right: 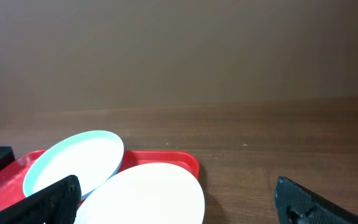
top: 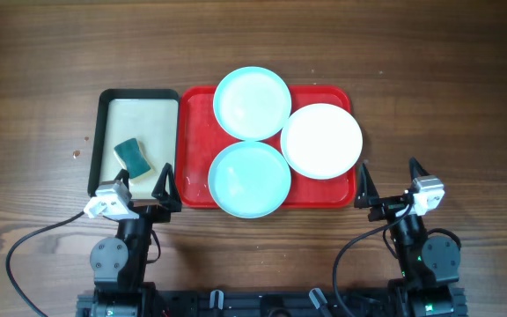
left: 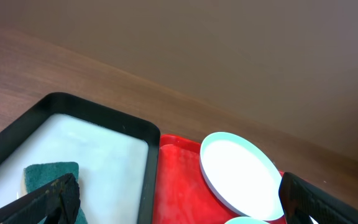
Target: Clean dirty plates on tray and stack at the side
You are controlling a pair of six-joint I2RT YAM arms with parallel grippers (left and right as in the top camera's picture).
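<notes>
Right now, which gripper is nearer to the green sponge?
Left. The left gripper is at the near edge of the black tray holding the sponge; the right gripper is beyond the red tray's opposite side.

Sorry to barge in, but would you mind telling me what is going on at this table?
Nothing is being handled yet. The left end effector hangs open at the near edge of the black tray, which holds a green sponge. The right end effector hangs open off the red tray's near right corner. Three plates lie crowded on the red tray: a far aqua plate, a near aqua plate and a white plate. None is stacked at the side.
</notes>
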